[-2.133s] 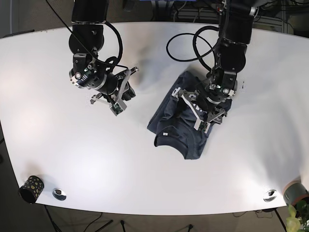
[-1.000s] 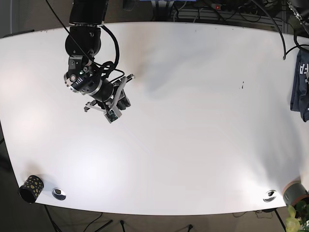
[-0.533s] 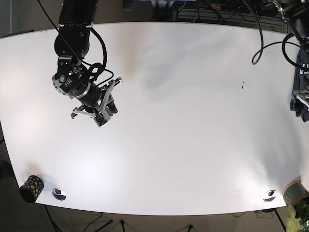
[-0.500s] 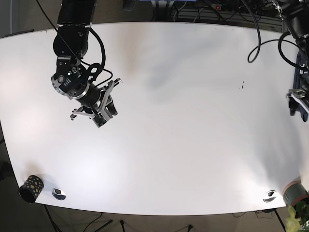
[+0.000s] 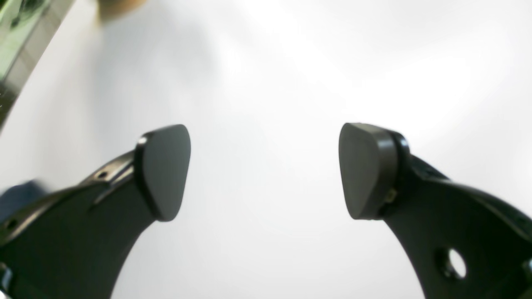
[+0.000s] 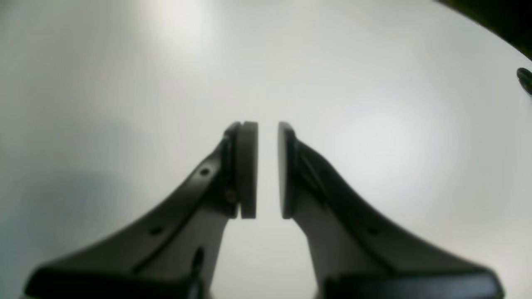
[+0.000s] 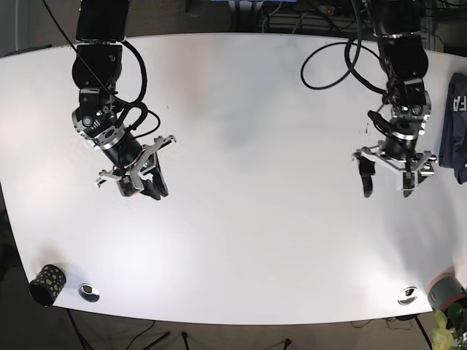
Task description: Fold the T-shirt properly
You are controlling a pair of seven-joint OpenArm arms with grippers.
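**Operator:** Now that both arms are over bare table, report jaw state and where the garment is.

**Robot:** My left gripper (image 7: 387, 177) hangs with its jaws spread wide and nothing between them; the left wrist view shows only white table (image 7: 255, 240) in the gap. My right gripper (image 7: 149, 186) has its pads drawn nearly together, a thin slit remaining, and it holds nothing. The T-shirt (image 7: 456, 127) lies at the 3 o'clock edge of the table, partly cut off by the frame in the base view, close beside my left gripper and well apart from my right one.

**Operator:** What has changed?

**Robot:** About two seconds ago the T-shirt lay folded near the table's centre under my left gripper. Since then it was carried to the 3 o'clock edge and released, and my left arm has swung back inward. My right arm has drifted toward 8 o'clock, away from the centre.

**Operator:** Meaning for the task?

**Robot:** In my judgement, the fold is finished and the garment is set aside. Both arms appear to be retiring; no further grasp seems required.
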